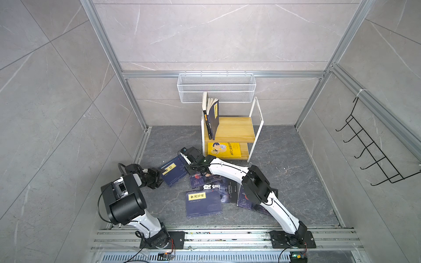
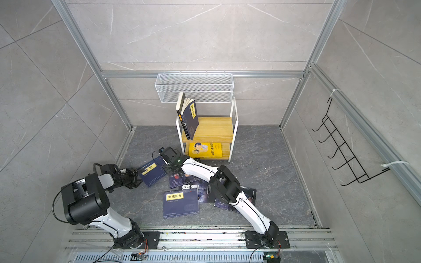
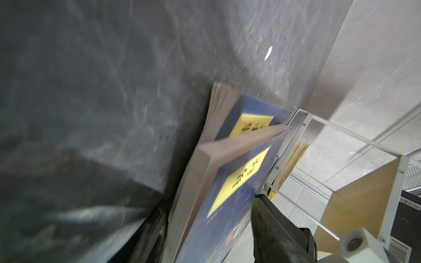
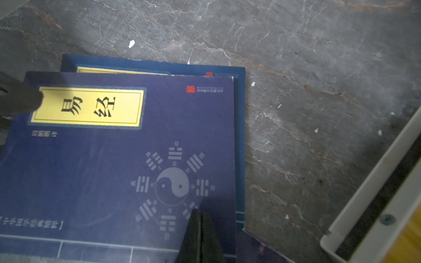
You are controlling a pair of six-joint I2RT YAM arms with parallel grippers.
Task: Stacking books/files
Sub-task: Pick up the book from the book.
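- The dark blue paper book with yellow label (image 1: 175,175) sits edge-first between the jaws of the left end effector (image 1: 160,176); no one can tell if they grip it.
- The right end effector (image 4: 198,213), pinched closed, hangs over its cover.

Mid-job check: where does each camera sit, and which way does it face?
Top views: high over the arm bases, looking down at books and shelf; left arm, right arm show.
Left wrist: on the left arm, facing the navy pile edge-on; two black fingers show.
Right wrist: above that pile, looking down; shut right gripper shows.
Shared: both wrist views show pile and shelf frame.
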